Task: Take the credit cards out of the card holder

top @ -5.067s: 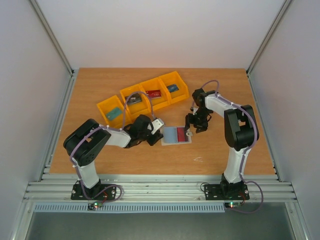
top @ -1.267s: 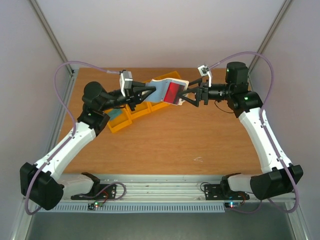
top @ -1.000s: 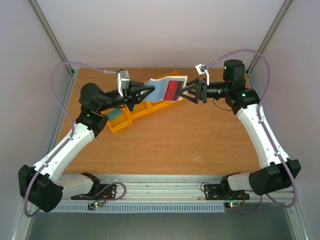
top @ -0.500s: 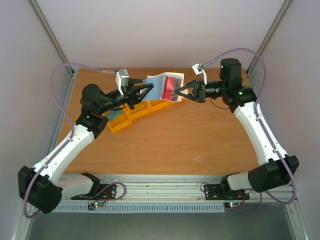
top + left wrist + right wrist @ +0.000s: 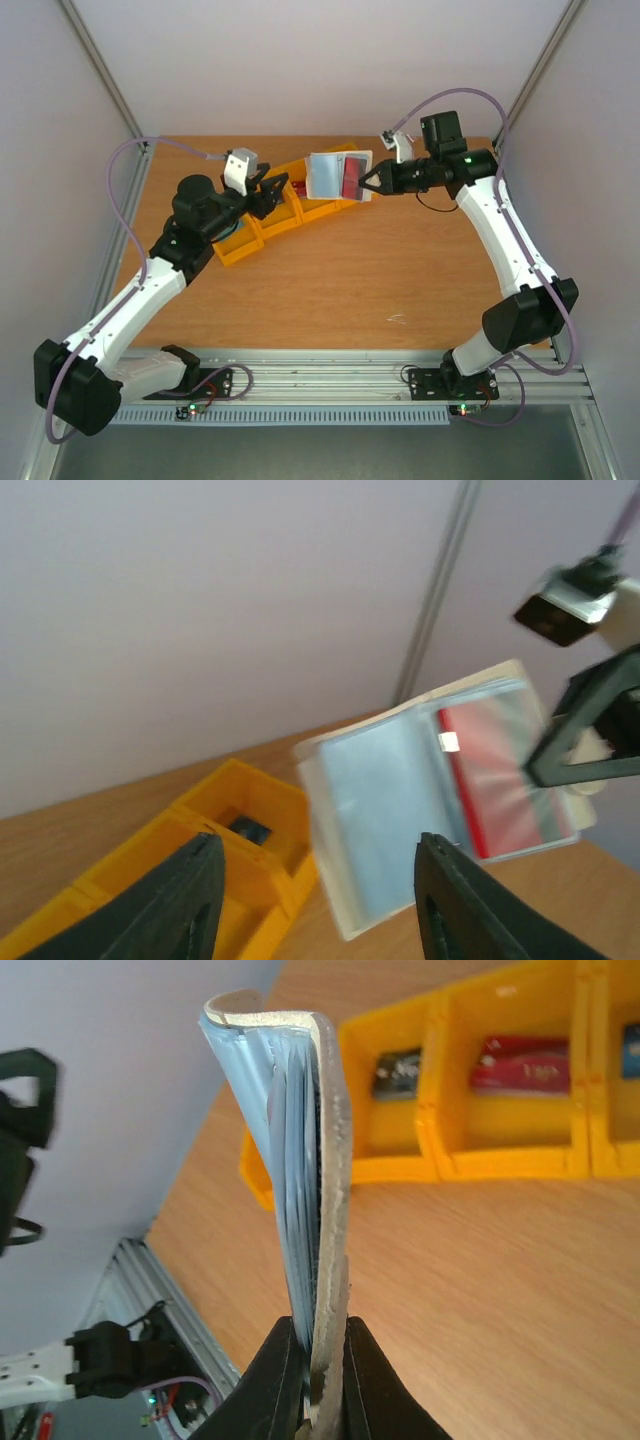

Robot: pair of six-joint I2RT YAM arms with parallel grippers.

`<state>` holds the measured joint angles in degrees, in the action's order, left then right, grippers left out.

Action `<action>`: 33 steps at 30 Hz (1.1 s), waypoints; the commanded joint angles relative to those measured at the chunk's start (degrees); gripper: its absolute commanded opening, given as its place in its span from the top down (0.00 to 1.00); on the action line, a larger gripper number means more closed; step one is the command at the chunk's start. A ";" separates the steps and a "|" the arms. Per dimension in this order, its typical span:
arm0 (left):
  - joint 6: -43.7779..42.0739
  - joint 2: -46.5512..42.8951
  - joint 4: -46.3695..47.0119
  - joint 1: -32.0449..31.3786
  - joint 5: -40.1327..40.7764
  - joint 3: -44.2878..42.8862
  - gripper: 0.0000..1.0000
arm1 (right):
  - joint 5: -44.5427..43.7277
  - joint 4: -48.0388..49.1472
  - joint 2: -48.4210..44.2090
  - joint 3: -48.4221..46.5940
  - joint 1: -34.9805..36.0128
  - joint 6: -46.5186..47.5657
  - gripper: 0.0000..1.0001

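**Card holder in the air, pinched by one edge only**

Your right fingers (image 5: 270, 1385) are clamped on one edge of the card holder (image 5: 335, 175), which hangs open above the yellow bins (image 5: 318, 212), well clear of the table (image 5: 400, 270). Your left fingers (image 5: 185, 900) are spread apart, holding nothing, near it but not touching. A red card (image 5: 490, 780) sits in a clear pocket close to the right fingers. The holder looks floppy, so a push from the left could bend it or lever it out of that thin grip and drop it. Reaching for the card, you could pinch the pocket along with it, or bump the right fingers beside it.
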<state>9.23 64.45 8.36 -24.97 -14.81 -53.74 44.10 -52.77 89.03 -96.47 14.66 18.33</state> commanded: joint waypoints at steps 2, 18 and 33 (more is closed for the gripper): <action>-10.85 -2.29 2.49 0.19 -19.99 1.40 0.55 | -6.56 -5.33 0.44 -3.90 4.34 1.72 0.99; 12.56 2.41 7.65 0.69 -33.87 -0.74 0.72 | 12.94 4.27 -4.12 -0.94 10.48 11.51 0.99; 12.80 3.29 16.76 -0.51 -38.01 -0.91 0.76 | 17.89 10.41 -2.45 -0.62 13.53 11.48 0.99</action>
<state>20.75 67.31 17.72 -24.34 -50.37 -52.95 55.68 -46.94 85.91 -96.47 24.95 28.40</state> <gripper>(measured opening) 0.237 0.053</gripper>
